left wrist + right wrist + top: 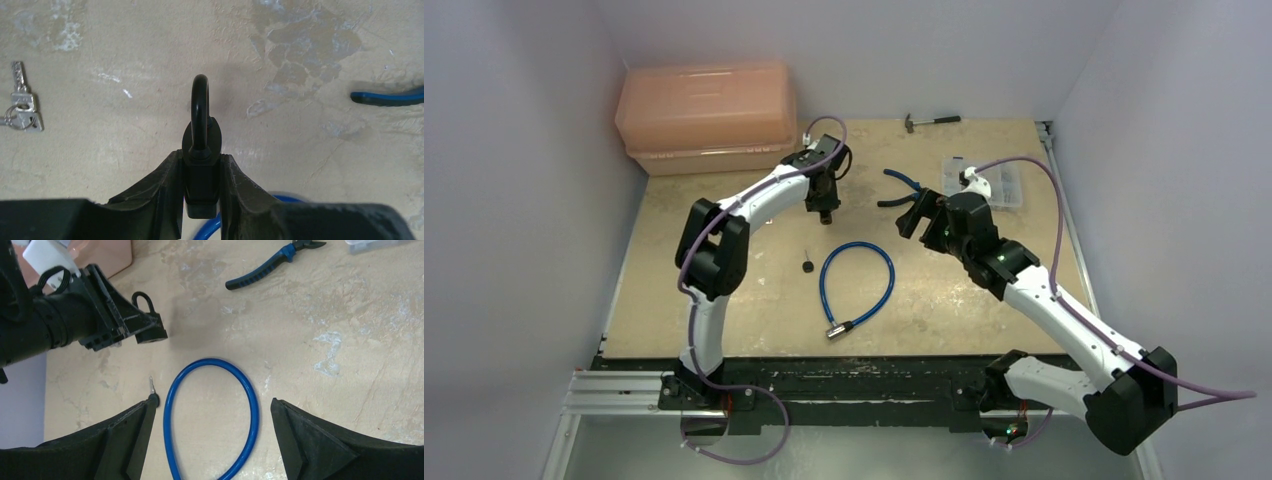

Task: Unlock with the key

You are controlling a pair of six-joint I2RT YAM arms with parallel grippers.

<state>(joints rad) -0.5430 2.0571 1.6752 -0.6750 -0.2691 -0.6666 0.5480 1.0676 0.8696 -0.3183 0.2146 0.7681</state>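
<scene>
My left gripper is shut on the small black padlock and holds it above the table's far middle. In the left wrist view the padlock sits clamped between both fingers, its curved shackle pointing away. The right wrist view shows the padlock sticking out of the left gripper. The tiny key with a black head lies flat just left of the blue cable loop. My right gripper hangs open over the cable, and the key shows beside its left finger.
Blue-handled pliers lie between the two grippers. A pink lidded box stands at the back left, a hammer at the back, and a clear parts box at the right. Silver keys on a ring lie left of the padlock.
</scene>
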